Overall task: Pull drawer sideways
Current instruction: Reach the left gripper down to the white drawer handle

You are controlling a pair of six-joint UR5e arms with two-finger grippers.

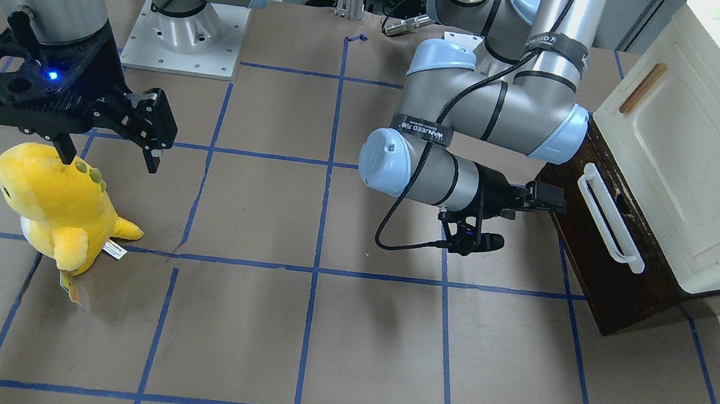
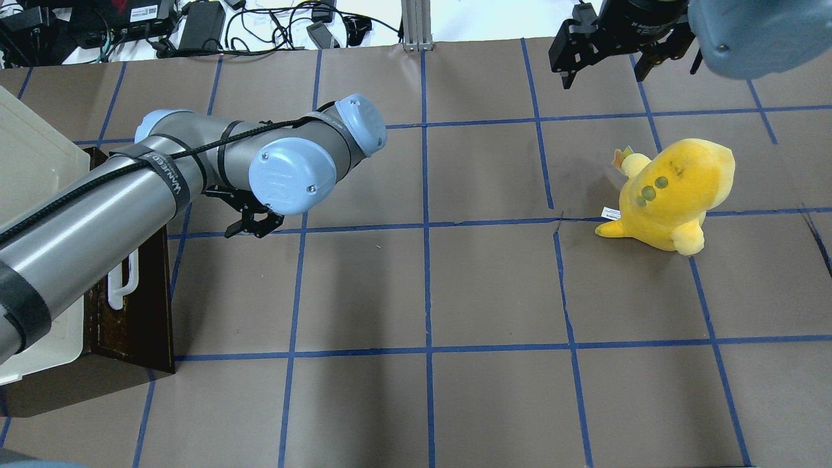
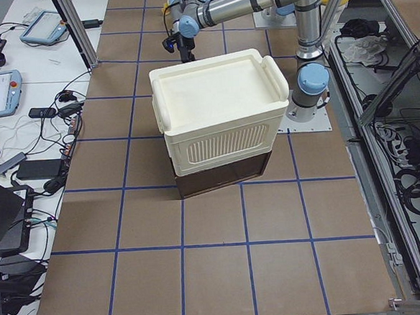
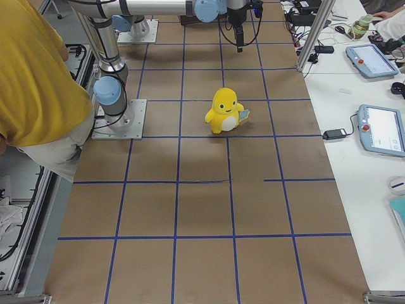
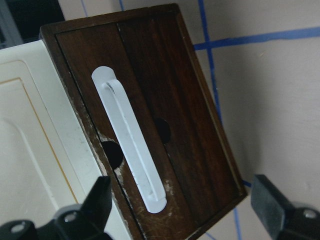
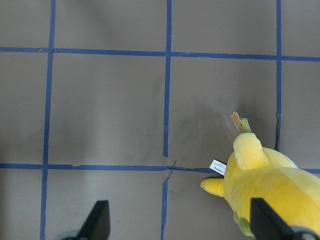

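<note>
The drawer (image 1: 600, 274) has a dark brown wooden front with a long white bar handle (image 1: 609, 218). It sits under the cream-white cabinet (image 1: 700, 144). In the left wrist view the drawer front (image 5: 170, 90) and handle (image 5: 131, 145) lie ahead, between the spread fingers. My left gripper (image 1: 544, 198) is open and empty. It points at the drawer front near the handle's far end, a short gap away, not touching. My right gripper (image 1: 107, 152) is open and empty, hovering high over the table, behind and well above a yellow plush toy (image 1: 55, 203).
The cabinet (image 2: 32, 169) and drawer (image 2: 130, 312) stand at the table's left edge in the overhead view. The plush (image 2: 669, 195) stands on the right half. The table is brown with blue tape grid lines. A person in a yellow shirt (image 4: 38, 82) stands by the robot base.
</note>
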